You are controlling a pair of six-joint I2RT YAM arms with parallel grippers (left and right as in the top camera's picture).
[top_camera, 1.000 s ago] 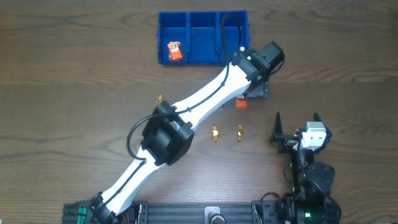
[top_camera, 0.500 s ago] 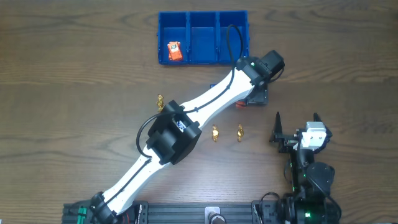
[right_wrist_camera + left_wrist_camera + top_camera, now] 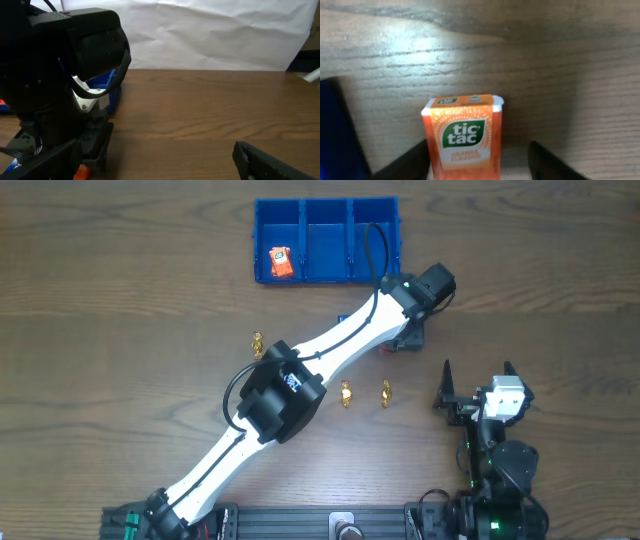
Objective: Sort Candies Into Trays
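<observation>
**On the bench, an orange candy box sits between a pincer's spread fingers**

The orange candy box (image 3: 465, 135) appears to lie flat on the wooden bench (image 3: 120, 300). It sits between the two fingers of the left pincer (image 3: 477, 164), which are apart and not clamped on it. The step in hand looks like the pick-up. The fingers would need to close squarely on the box's sides, then carry it to the blue tray (image 3: 258, 240) beyond the pincer. A matching orange box (image 3: 281, 262) lies in the tray compartment farthest from the pincer. Gold-wrapped candies (image 3: 346, 394) lie loose behind the pincer, alongside the arm. The left arm stretches slantwise from its base across the middle of the bench, wrist tipped low. The right pincer (image 3: 478, 377), fingers apart, hangs near its own base, well apart from the box.
</observation>
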